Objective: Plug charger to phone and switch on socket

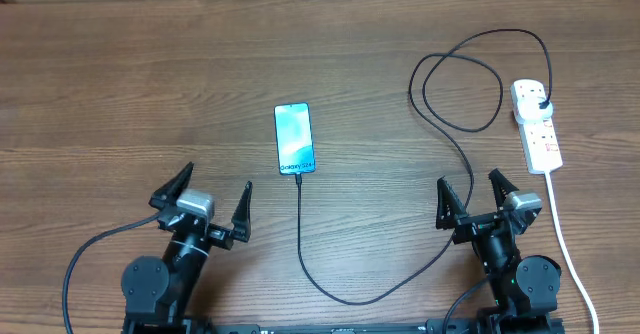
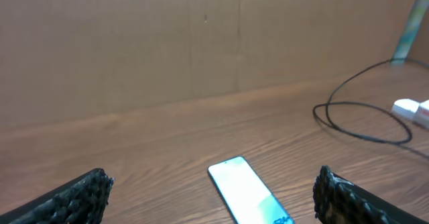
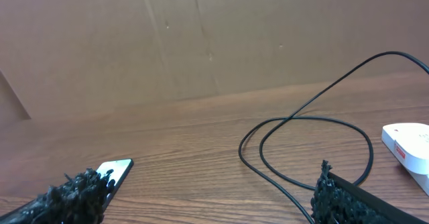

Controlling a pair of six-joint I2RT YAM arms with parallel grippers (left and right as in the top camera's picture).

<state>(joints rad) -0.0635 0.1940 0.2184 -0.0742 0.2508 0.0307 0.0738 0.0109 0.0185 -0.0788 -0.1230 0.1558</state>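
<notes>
Two snags look likely to me. The charger point(image 1: 300, 224) runs from the phone's point(image 1: 293, 138) near edge, sweeps round close under the right hand point(image 1: 466, 178) and loops up to the socket point(image 1: 541, 142), so a reach toward the switches could catch the slack and tug the tip or drag the phone across the worktop point(image 1: 120, 94). Whether the tip is fully seated in the port I cannot tell, and a switch pressed on a half-seated tip would do nothing. Both hands have their fingers spread wide and hold nothing. The phone lies ahead of and between the two hands, nearer the left hand point(image 1: 218, 179). The socket lies ahead of the right hand and to its right, with the white plug in the far outlet.
</notes>
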